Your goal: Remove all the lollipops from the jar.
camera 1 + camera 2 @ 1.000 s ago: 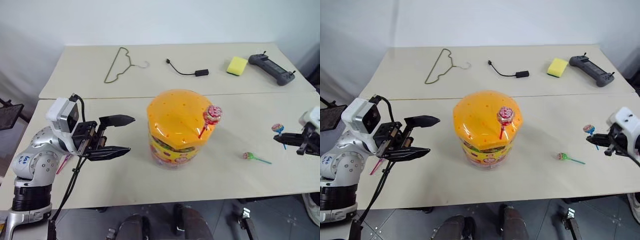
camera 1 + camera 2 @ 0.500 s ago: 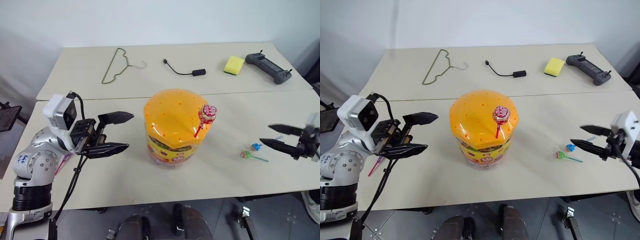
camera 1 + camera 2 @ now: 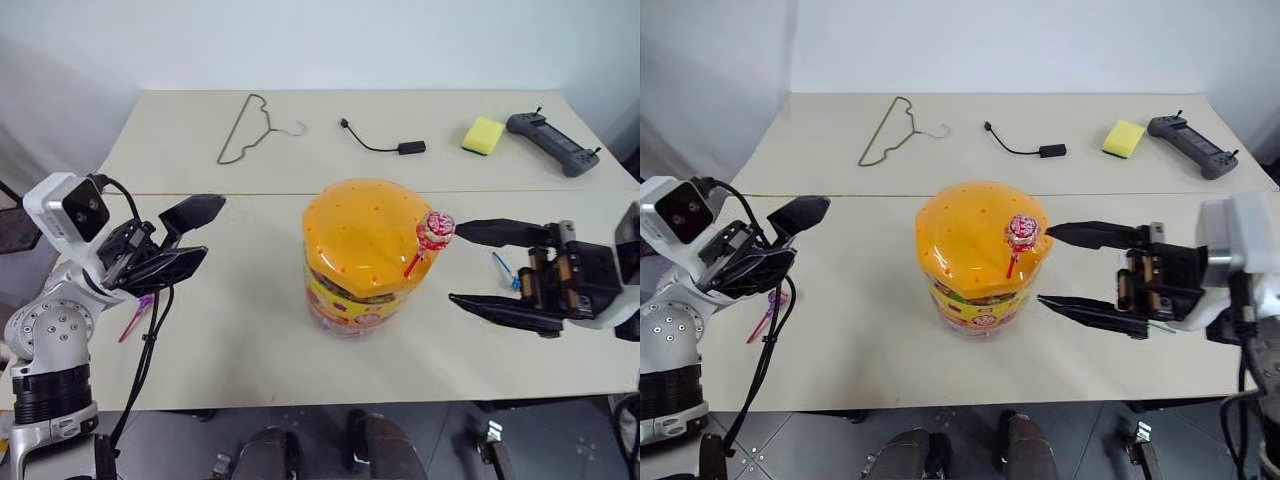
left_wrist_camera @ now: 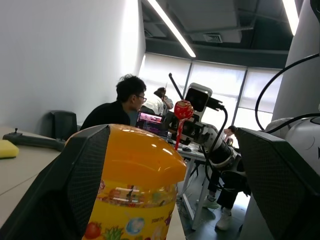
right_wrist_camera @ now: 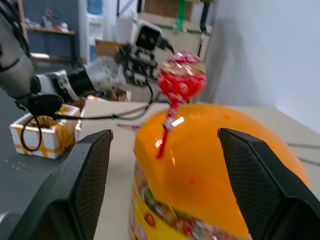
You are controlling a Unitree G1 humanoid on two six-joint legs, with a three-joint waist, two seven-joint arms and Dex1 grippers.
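Right now the jar (image 3: 365, 255) stands near the middle of the front table (image 3: 250, 340), a big see-through plastic tub with a round orange lid (image 3: 365, 232) full of tiny holes and a bright picture label around its lower part. One lollipop (image 3: 435, 229) sticks up from the lid on the side toward the right arm — a small round candy in a shiny pink-red wrapper on a thin red stick that leans. A blue stick (image 3: 503, 268) lies flat on the table just past the right gripper (image 3: 465, 265), and a pink stick (image 3: 134, 317) lies by the left arm. The right gripper reaches in level from the right with its two black fingers spread wide, one tip close beside the candy's head and the other lower, near the jar's wall; nothing is held. The left gripper (image 3: 200, 235) hangs off to the left, well apart from the jar, fingers also spread and empty — pointing toward it. On the back table lie a bent wire hanger (image 3: 250, 128), a black cable (image 3: 380, 145), a soft yellow sponge (image 3: 483, 134) and a dark controller (image 3: 552, 143).
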